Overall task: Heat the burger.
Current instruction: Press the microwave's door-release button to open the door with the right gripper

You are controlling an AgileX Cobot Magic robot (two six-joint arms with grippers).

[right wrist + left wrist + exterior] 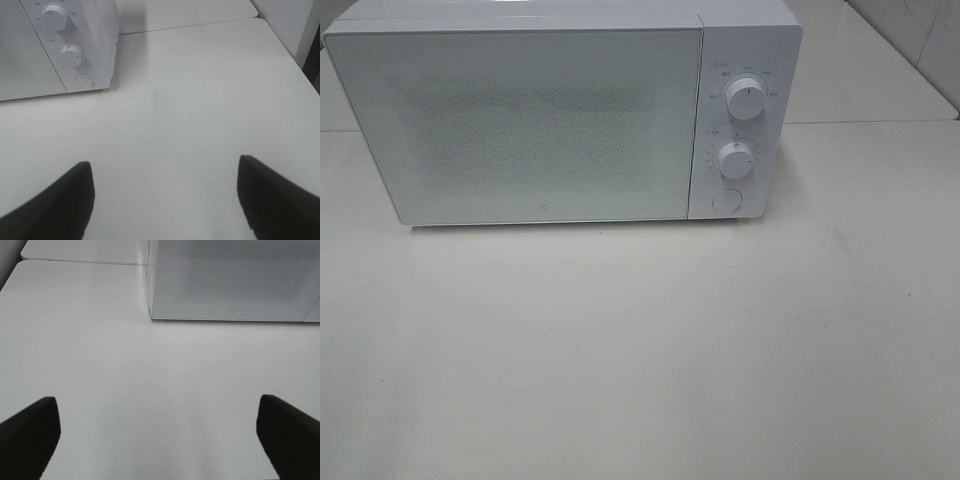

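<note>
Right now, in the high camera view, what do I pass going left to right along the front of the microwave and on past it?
The microwave door → control panel → table.

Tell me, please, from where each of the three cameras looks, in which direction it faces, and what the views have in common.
Exterior high: sits high in front and looks down at the white box-shaped microwave oven, door shut, on the white table; nothing of the robot shows.
Left wrist: low over the table, faces the oven's door; the open left gripper shows, empty.
Right wrist: low over the table, faces the oven's white control panel; the open right gripper shows, empty.
Shared: all three show oven and table.
</note>
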